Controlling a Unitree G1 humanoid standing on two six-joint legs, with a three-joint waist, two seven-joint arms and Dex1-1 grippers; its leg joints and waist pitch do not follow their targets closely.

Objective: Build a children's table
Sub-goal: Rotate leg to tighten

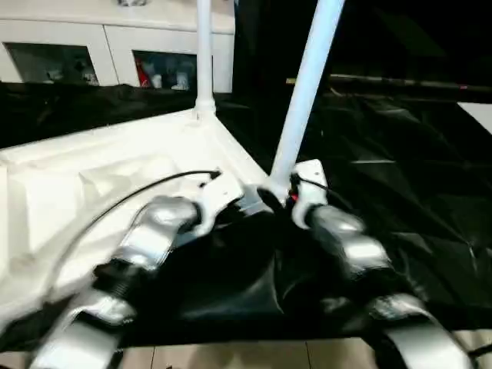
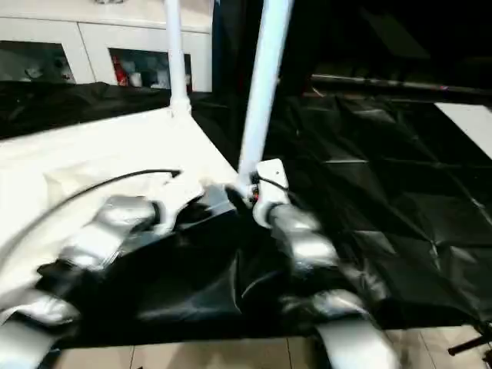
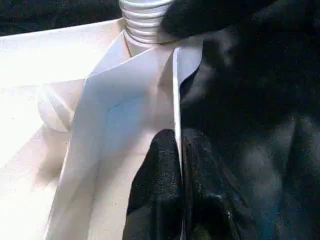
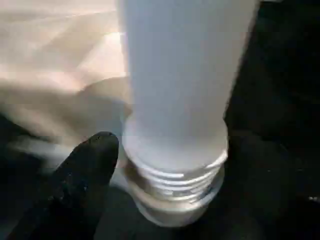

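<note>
The white children's table top [image 1: 92, 177] lies upside down on the black-covered work table [image 1: 400, 154], ribbed underside up. One white leg [image 1: 204, 54] stands upright in the far corner socket. A second leg [image 1: 304, 92] leans slightly over the near right corner, and its threaded end [image 4: 175, 190] sits at the socket. My left gripper [image 3: 178, 137] is shut on the thin rim of the table top, just short of that corner. My right gripper [image 1: 288, 192] is open at the leg's base, one finger [image 4: 85, 185] beside the threaded collar with a small gap.
A white glass-door cabinet [image 1: 115, 46] stands behind the work table. The black cover lies creased across the right half. Pale floor [image 1: 231, 357] shows past the table's near edge. A black cable [image 1: 131, 192] arcs over my left forearm.
</note>
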